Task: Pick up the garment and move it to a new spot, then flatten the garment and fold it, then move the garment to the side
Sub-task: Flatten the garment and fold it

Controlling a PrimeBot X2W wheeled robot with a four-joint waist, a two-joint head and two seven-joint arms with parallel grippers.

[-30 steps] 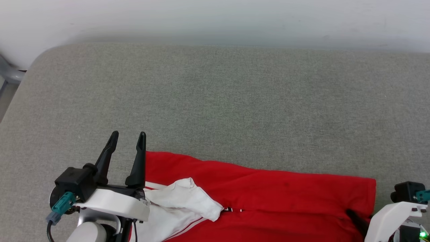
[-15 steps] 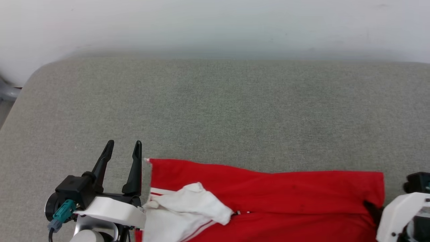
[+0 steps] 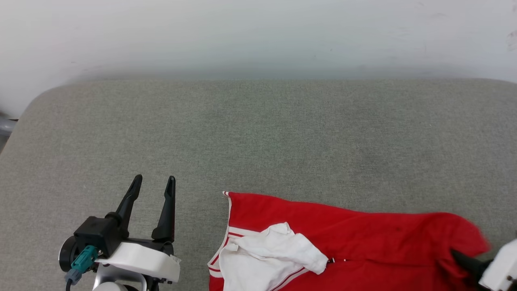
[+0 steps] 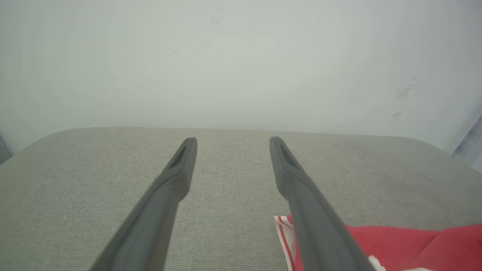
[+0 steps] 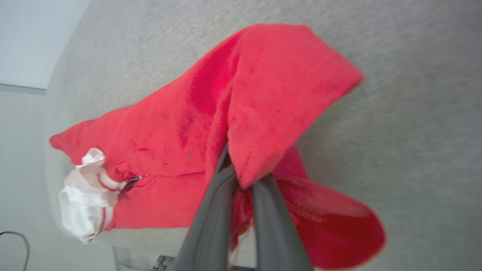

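Note:
The garment [image 3: 363,238], red with a bunched white sleeve [image 3: 274,250], lies crumpled along the near edge of the grey padded table [image 3: 258,133]. My right gripper [image 3: 458,255] at the lower right is shut on its red right end, the fingertips buried in cloth. In the right wrist view the garment [image 5: 263,94] drapes over the closed right gripper [image 5: 243,169], lifted there into a peak. My left gripper [image 3: 155,178] stands open over bare table, well left of the garment's striped edge. The left gripper [image 4: 232,140] holds nothing, with the garment [image 4: 395,241] at its lower right.
A white wall [image 3: 258,32] runs behind the table's far edge. The table's rounded far-left corner [image 3: 36,101] drops off to a grey object [image 3: 6,125]. Bare grey fabric spreads beyond the garment and to its left.
My right gripper has shut on the garment's right end and dragged it to the right, away from the left gripper. The head view has also shifted. The left gripper stays open.

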